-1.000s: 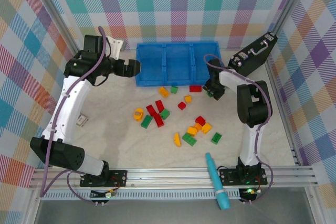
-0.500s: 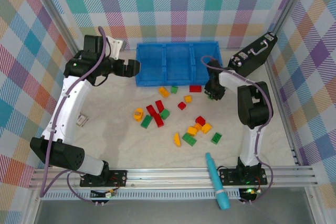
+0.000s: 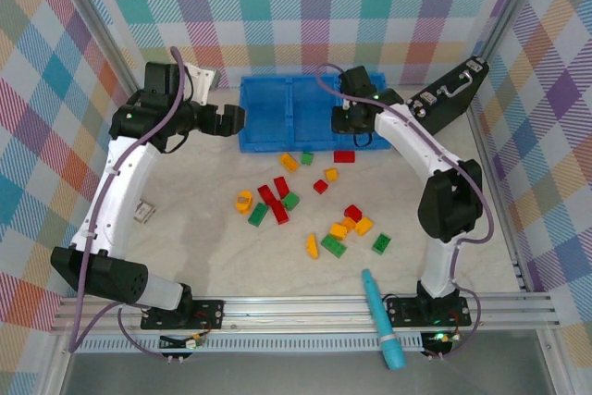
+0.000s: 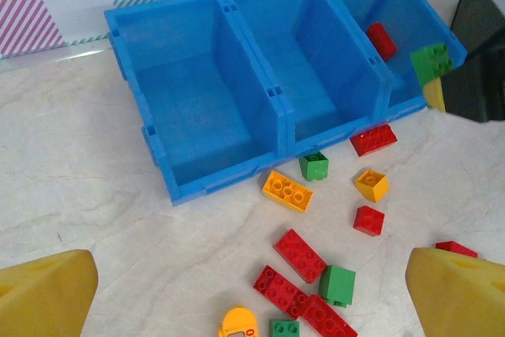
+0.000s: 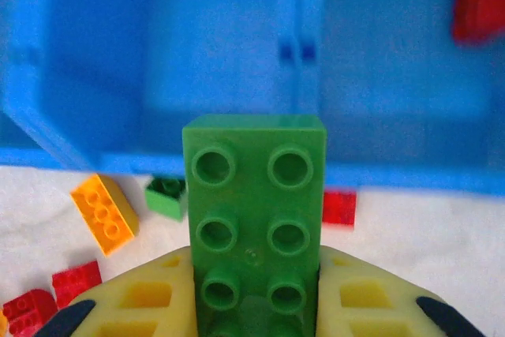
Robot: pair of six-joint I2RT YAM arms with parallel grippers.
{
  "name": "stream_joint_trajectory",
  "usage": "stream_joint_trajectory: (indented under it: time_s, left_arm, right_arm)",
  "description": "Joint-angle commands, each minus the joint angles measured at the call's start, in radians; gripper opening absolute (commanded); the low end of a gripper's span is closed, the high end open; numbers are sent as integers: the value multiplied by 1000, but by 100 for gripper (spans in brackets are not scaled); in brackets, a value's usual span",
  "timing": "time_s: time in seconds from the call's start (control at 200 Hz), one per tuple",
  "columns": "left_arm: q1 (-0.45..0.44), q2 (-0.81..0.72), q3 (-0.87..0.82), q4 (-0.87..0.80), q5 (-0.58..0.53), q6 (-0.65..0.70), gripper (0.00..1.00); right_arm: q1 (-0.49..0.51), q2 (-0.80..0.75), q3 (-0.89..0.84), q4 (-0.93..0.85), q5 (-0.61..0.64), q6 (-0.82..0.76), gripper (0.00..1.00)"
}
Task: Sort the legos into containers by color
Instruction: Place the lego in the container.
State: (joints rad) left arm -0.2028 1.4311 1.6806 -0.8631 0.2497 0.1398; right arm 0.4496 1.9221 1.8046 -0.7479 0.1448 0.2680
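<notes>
The blue three-compartment tray (image 3: 310, 113) stands at the back of the table. My right gripper (image 5: 254, 297) is shut on a green eight-stud brick (image 5: 254, 219), held upright between its yellow fingers (image 5: 134, 297). It hangs above the tray's front edge by the right compartment (image 3: 350, 120). One red brick (image 4: 381, 39) lies in that right compartment. The left and middle compartments look bare. My left gripper (image 4: 252, 282) is open, hovering left of the tray (image 3: 231, 119). Several red, green and yellow/orange bricks (image 3: 281, 193) lie scattered in front of the tray.
A black case with a handle (image 3: 449, 94) leans at the back right. A teal marker-like tool (image 3: 382, 319) lies at the near edge by the right arm's base. A small tan block (image 3: 143, 213) sits at the left. Checkered walls enclose the table.
The right gripper closed on the green brick near the table's right side, then rose and swung back-left to the tray's front edge. The left arm has not moved.
</notes>
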Motion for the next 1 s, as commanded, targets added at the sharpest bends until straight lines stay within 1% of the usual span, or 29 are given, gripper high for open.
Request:
stream_joint_trajectory:
  time_s: [0.0,0.1,0.245,0.475,0.575,0.755,0.85,0.905,0.995]
  left_arm:
    - [-10,-21,11,-7,8,15,100]
    - [-10,-26,21,-11,2,19,100]
    - [-10,-34,16,-16,-9,24,100]
    - [-10,-26,13,-11,8,21,100]
    - [-10,-20,16,-9,12,20,100]
    - [-10,-12,26,-9,20,15,100]
    - [-10,-8,30,-6,28,10,100]
    - [-10,-9,28,-3,34,9,100]
    - [-10,-16,22,-1,36,7,100]
  right_arm:
    - [21,108,57,110,-2,-249,26]
    - [26,217,178,121,16,-316,27]
    - [31,337,318,130,19,-357,27]
    - [31,467,454,117,22,-428,28]
    - [31,500,492,97,13,-439,33]
    - [38,476,501,80,10,-446,48]
    - [42,435,503,47,17,-447,55]
    - [47,397,484,27,28,-447,62]
    - [56,301,402,2,32,-433,64]
